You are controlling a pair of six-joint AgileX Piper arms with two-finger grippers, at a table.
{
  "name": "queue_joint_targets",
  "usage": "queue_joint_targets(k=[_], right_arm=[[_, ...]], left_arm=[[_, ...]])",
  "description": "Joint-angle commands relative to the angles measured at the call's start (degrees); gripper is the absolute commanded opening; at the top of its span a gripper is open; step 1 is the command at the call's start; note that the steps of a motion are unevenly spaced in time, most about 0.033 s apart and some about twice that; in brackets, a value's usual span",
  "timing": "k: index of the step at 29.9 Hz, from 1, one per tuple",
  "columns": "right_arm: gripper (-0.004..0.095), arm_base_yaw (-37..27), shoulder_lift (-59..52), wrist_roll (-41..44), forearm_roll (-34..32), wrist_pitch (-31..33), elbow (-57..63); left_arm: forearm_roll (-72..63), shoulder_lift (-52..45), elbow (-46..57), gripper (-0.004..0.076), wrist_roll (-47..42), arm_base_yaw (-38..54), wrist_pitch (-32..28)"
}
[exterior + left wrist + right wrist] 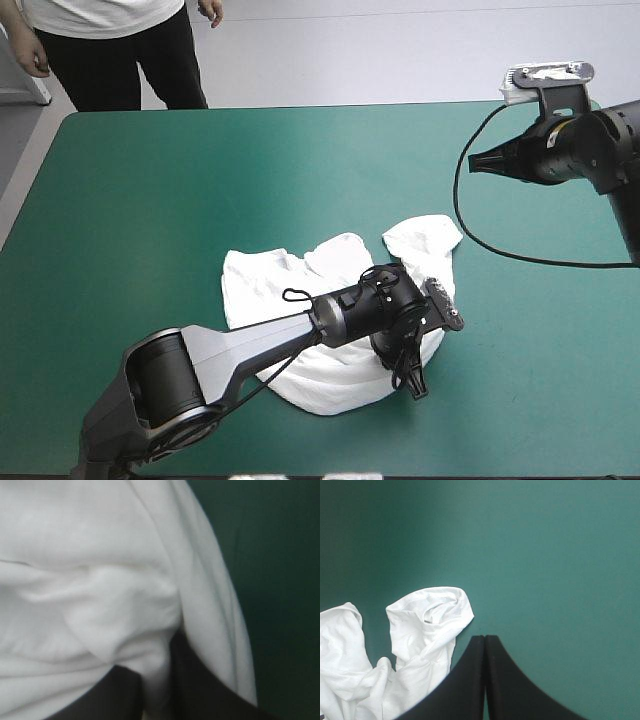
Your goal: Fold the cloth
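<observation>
A crumpled, white, short-sleeved fabric T-shirt [265,290] is seen heaped in the lower centre of the high view, on the teal-green covered surface [150,200]. The left gripper [412,382] is lowered onto the heap's right-hand edge. In the left wrist view a fold of white fabric lies between its nearly closed black fingers [200,685]. The right gripper [478,160] is held raised in the upper right of the frame, its fingers pressed together with nothing between them. The step in hand is judged to be the spreading of the heap, before any fold is made. Next, the fold would need to be let go fully, and a new hold by the left gripper is likely called for.
</observation>
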Motion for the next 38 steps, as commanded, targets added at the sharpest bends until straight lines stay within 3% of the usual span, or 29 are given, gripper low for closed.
queue_joint_targets(k=[1, 4, 7, 9, 16, 21, 31, 38], right_arm=[[-0.0018, -0.3, -2.0, 0.0, -1.0, -0.1, -1.7], [-0.0018, -0.3, -2.0, 0.0, -1.0, -0.1, -1.7], [-0.0017, -0.3, -2.1, 0.0, -1.0, -0.1, -1.7], [-0.0017, -0.3, -2.2, 0.0, -1.0, -0.1, -1.7], [-0.0018, -0.3, -2.6, 0.0, -0.9, -0.1, -1.7], [-0.0017, -0.3, -3.3, 0.0, -0.9, -0.1, -1.7], [-0.0017, -0.3, -4.3, 0.0, 0.3, -0.1, -1.7], [-0.0017, -0.3, -4.3, 0.0, 0.7, -0.1, -1.7]], left_arm=[[-2.5, -4.9, -2.7, 0.0295, 0.4, -0.7, 2.8], [1.9, -6.5, -6.3, 0.0498, -3.5, -0.7, 3.8], [9.5, -8.6, -10.5, 0.057, -7.9, 0.0, 5.7], [11.8, -9.8, -13.3, 0.0569, -8.7, 1.7, 9.3], [5.5, -17.5, -13.6, 0.0568, -11.8, 14.0, 9.3], [6.6, -22.3, -12.5, 0.0522, -11.8, 22.9, 9.3], [6.2, -33.2, 10.7, 0.0505, -12.2, 38.5, 9.2], [3.6, -30.4, 16.1, 0.0505, -11.9, 43.3, 5.7]])
